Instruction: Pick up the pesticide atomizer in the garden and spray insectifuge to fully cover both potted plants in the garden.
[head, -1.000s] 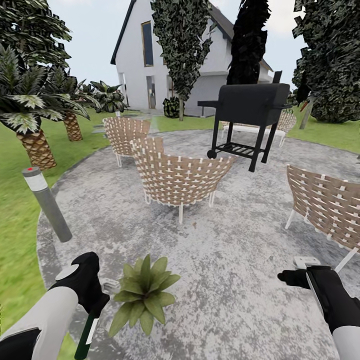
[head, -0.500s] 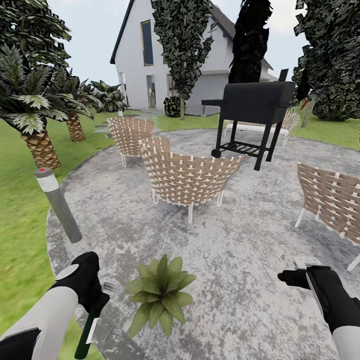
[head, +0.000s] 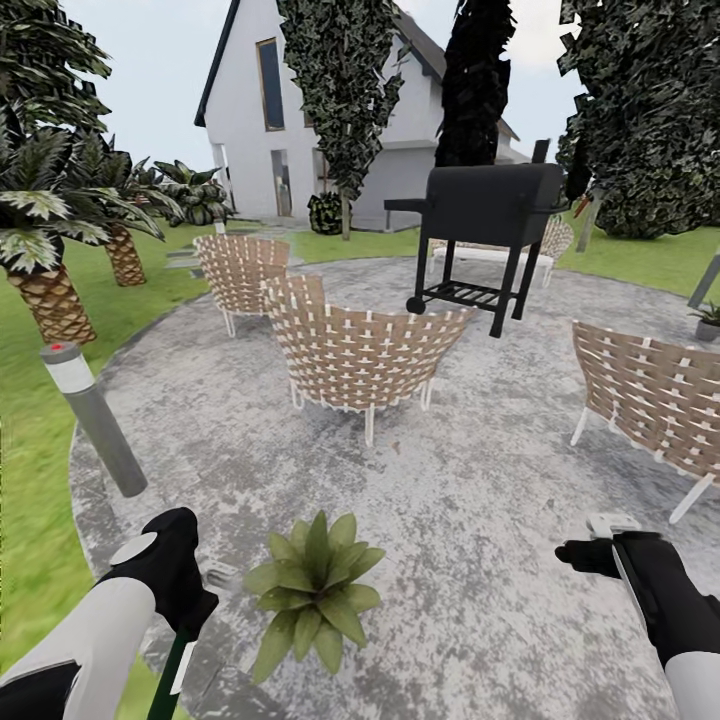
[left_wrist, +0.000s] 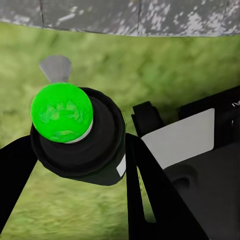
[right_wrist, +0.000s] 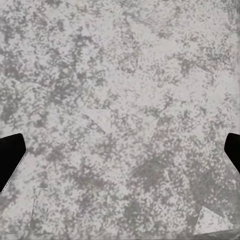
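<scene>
The left claw (head: 185, 615) grips the pesticide atomizer (head: 168, 682), held upright beside one potted plant (head: 315, 590) on the patio (head: 470, 500). The right claw (head: 590, 553) is spread open, empty. Pickup looks done; spraying both plants remains.

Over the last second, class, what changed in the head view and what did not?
The whole scene slid sideways and back, so the camera moved, not the things. Both arms kept their poses: left gripper still holds the atomizer beside the plant; right gripper stays open over the patio.
</scene>
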